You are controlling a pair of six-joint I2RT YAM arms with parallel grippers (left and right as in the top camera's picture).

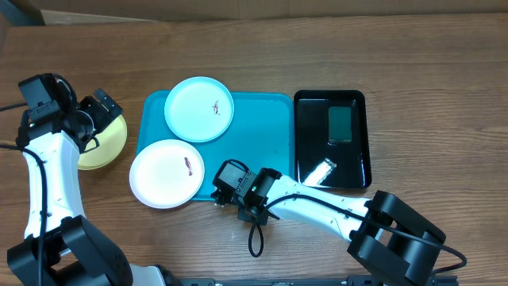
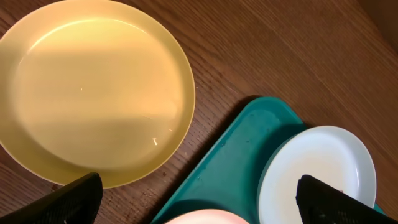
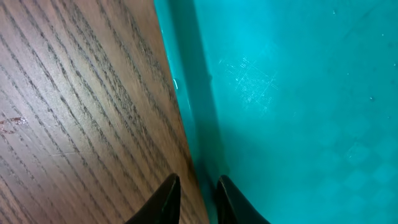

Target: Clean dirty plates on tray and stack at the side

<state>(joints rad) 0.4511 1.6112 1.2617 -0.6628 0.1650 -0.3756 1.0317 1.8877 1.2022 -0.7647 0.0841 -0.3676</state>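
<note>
The teal tray lies mid-table. On it sit a pale blue plate at the back left and a white plate that overhangs the front left rim, each with a small reddish smear. A yellow plate rests on the wood left of the tray. My left gripper hangs open over the yellow plate and the tray's corner, holding nothing. My right gripper is at the tray's front rim, its narrow jaws part open across it, one finger over the wood and one inside the tray.
A glossy black tray stands right of the teal one, holding a green sponge and catching a white glare of light. A black cable loop hangs under the right arm near the table's front edge.
</note>
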